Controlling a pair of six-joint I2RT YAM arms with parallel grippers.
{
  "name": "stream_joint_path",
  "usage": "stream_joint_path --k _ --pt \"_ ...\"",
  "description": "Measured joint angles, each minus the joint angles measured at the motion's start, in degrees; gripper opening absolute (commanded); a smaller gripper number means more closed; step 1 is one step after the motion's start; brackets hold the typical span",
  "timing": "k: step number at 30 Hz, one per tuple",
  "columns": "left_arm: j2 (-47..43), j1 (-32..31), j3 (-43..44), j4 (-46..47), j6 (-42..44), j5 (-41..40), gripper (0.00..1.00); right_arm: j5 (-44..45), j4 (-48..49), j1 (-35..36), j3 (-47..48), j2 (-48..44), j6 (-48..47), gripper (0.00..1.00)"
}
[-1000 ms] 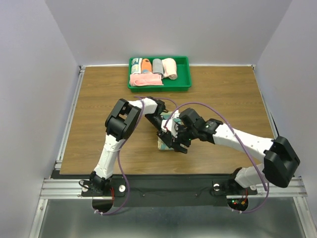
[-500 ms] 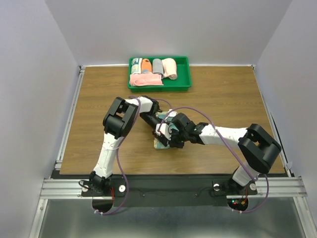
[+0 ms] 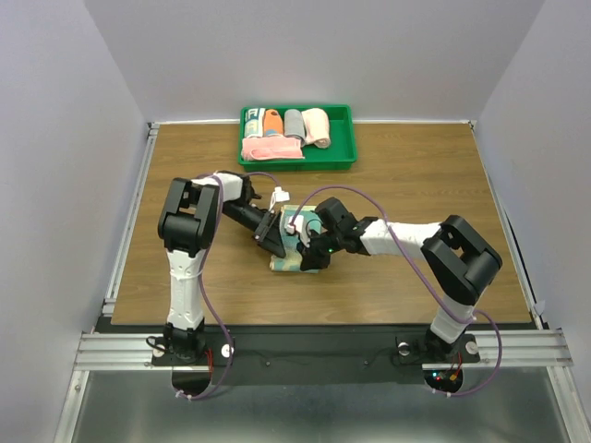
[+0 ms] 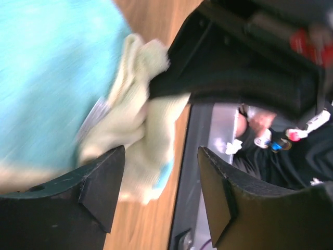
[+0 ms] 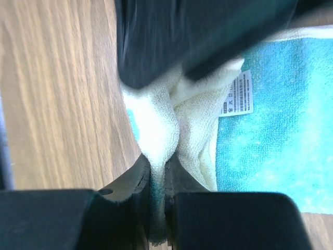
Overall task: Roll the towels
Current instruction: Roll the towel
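The teal towel (image 3: pixel 286 261) with pale yellow edges lies crumpled on the table in front of both arms. My right gripper (image 3: pixel 308 255) is shut on a fold of its pale yellow edge (image 5: pixel 158 156), next to the white label (image 5: pixel 237 96). Just left of that spot, my left gripper (image 3: pixel 276 244) stands open, its fingertips (image 4: pixel 101 179) beside the same bunched edge (image 4: pixel 138 125) but not closed on it. In the left wrist view the teal towel (image 4: pixel 47 78) fills the upper left. A pale peach-pink towel (image 3: pixel 317 127) lies rolled in the green tray.
The green tray (image 3: pixel 343 159) at the back of the table holds several rolled cloths and a loose pink one (image 3: pixel 270 149). The table's metal front rail (image 3: pixel 305 349) runs close behind the arms' bases. White walls enclose the table.
My left gripper has let go of the towel, opened and drawn back to the left. My right gripper has shut on the pale edge after shifting left and down.
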Motion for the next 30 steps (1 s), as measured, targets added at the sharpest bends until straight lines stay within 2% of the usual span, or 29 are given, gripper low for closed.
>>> stream_joint_path --k 5,7,10,12,14,17,20,22,24,27,30 --pt "-0.4 6.7 0.1 0.3 4.3 -3.2 0.71 -6.4 -1.6 -3.1 1.5 1.7 2.9 0.01" --pt "-0.8 10.5 0.2 0.7 5.2 -4.2 0.76 -8.2 -2.5 -3.7 1.6 2.0 3.8 0.01" --pt "-4.0 15.5 0.2 2.5 5.6 -7.0 0.78 -11.2 -4.2 -4.2 2.9 3.3 5.7 0.00" --pt "-8.8 18.6 -0.4 5.6 5.3 -9.5 0.85 -13.8 -5.3 -4.8 4.6 5.3 7.3 0.01" --pt "-16.6 20.2 -3.1 10.2 4.5 -13.2 0.96 -17.3 -6.2 -5.8 6.6 7.9 9.4 0.01" --pt "-32.3 19.5 -11.0 19.2 4.1 -18.3 0.99 -23.1 -6.8 -8.0 8.6 11.2 12.7 0.01" --pt "-49.1 14.6 -20.5 25.6 5.9 -23.9 0.99 -27.6 -7.1 -9.9 9.6 14.1 15.2 0.01" --pt "-57.5 8.6 -26.9 30.0 7.6 -28.1 0.99 -30.2 -7.3 -10.9 10.4 16.0 16.8 0.01" --pt "-65.7 -0.8 -35.0 34.6 9.5 -33.1 0.99 -31.9 -7.8 -11.2 11.2 17.2 18.0 0.01" --pt "-74.4 -12.5 -47.4 40.3 11.8 -40.5 0.99 -33.6 -8.7 -11.2 13.0 19.4 19.8 0.01" --pt "-77.6 -21.6 -53.3 43.8 12.9 -46.8 0.99 -35.0 -10.1 -11.3 15.1 21.5 21.7 0.01"
